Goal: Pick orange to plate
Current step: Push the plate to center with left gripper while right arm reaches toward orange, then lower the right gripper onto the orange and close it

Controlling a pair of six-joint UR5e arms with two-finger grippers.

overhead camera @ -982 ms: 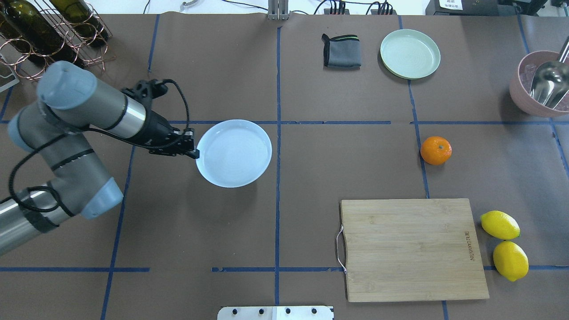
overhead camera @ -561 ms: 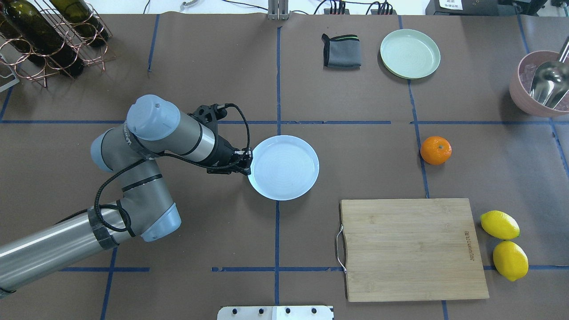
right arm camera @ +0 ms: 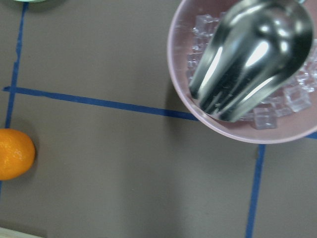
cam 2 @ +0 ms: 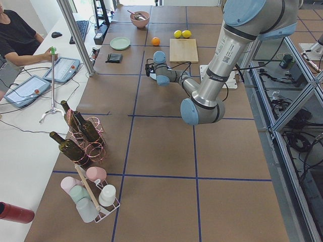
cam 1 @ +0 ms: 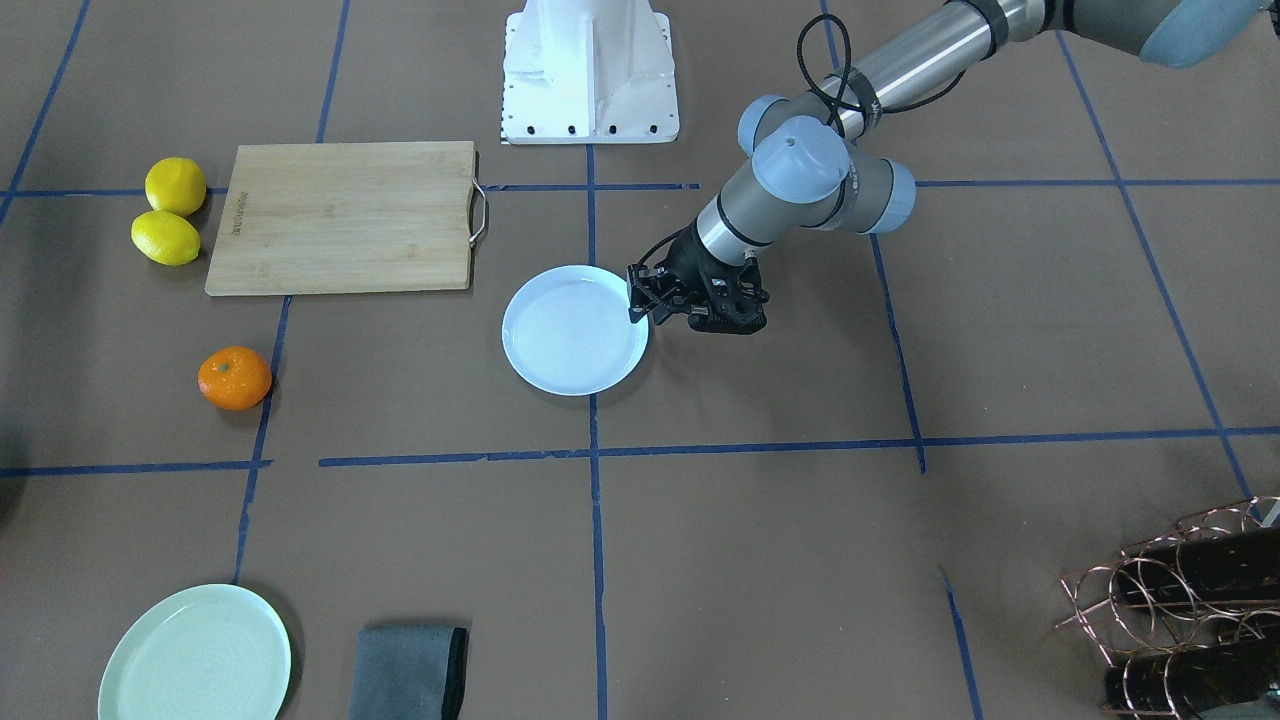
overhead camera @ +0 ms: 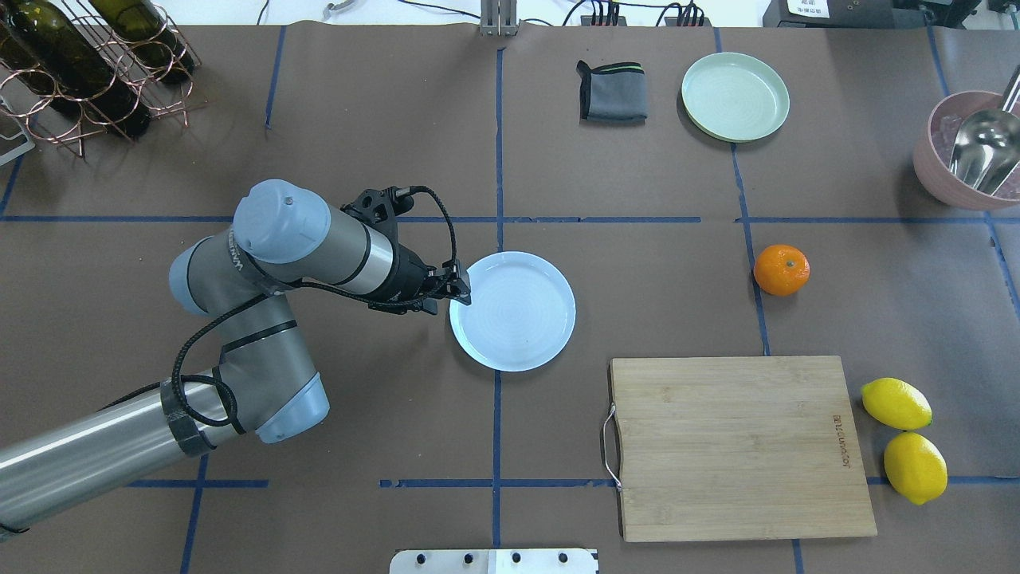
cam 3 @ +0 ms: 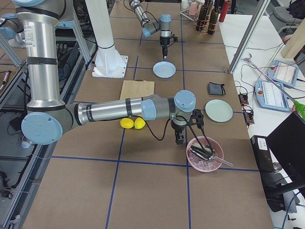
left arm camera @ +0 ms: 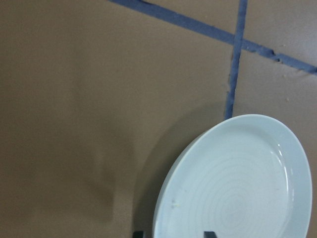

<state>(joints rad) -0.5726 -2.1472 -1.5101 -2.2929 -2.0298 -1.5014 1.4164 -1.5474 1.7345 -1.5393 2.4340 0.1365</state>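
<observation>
Two things matter to this task, and they are set well apart. In the overhead view the orange (overhead camera: 782, 269) is found on the bare table (overhead camera: 653, 271) at about 3 o'clock from the plate (overhead camera: 518, 315), untouched and with nothing against it.

The plate is laid flat near the table's middle, and the left gripper (overhead camera: 460, 292) is placed at its 9 o'clock rim. In the left wrist view two dark fingertips (left arm camera: 139, 233) are seen parted with the rim between them. The claw is therefore judged to be apart, straddling the edge rather than pinched on it. The rim is presumably chosen because so shallow a dish offers no other purchase. The central spot is judged to suit a delivery from the fruit's side.

The right gripper (cam 3: 179, 140) is shown only in the right side view, so it cannot be told whether its claw is apart or together. Its wrist camera is pointed straight down. There the orange is cut by the frame's edge between 8 and 9 o'clock, and a pink bowl (right arm camera: 174, 64) with a metal scoop (right arm camera: 252, 54) is seen at 2 o'clock. That gripper is thus judged to be near the fruit but not over it. A sideways shift toward the fruit is judged necessary before any descent.
</observation>
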